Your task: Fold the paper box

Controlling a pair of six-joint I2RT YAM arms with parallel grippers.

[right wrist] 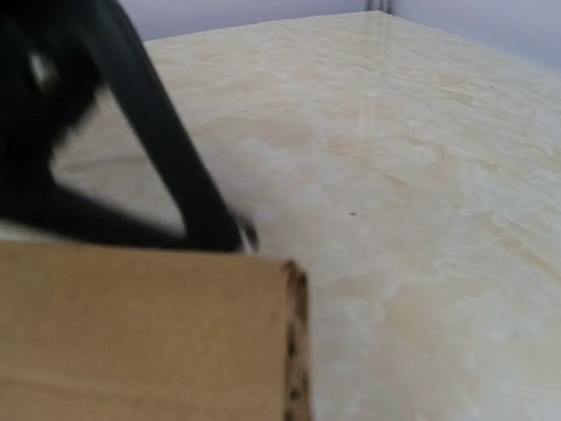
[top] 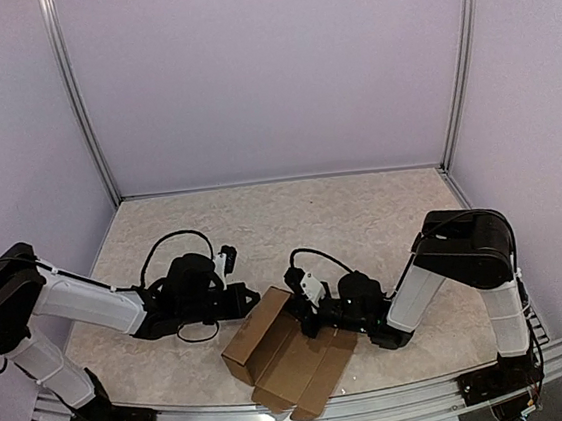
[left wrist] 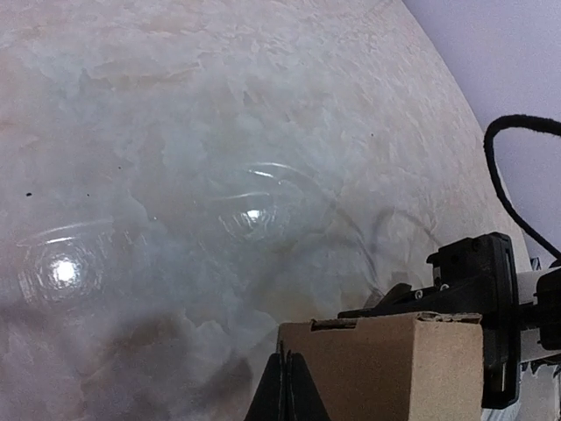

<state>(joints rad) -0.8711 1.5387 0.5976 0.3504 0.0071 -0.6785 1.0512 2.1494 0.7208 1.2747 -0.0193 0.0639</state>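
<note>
Paper box is light and bendy, so hold its walls softly; left claw looks squeezed narrow, right claw I cannot tell

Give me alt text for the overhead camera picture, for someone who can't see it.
A partly folded brown paper box lies open near the front edge of a marbled table, between two robot arms. The left gripper reaches its far corner, the right gripper its right side; their grip is unclear.
</note>
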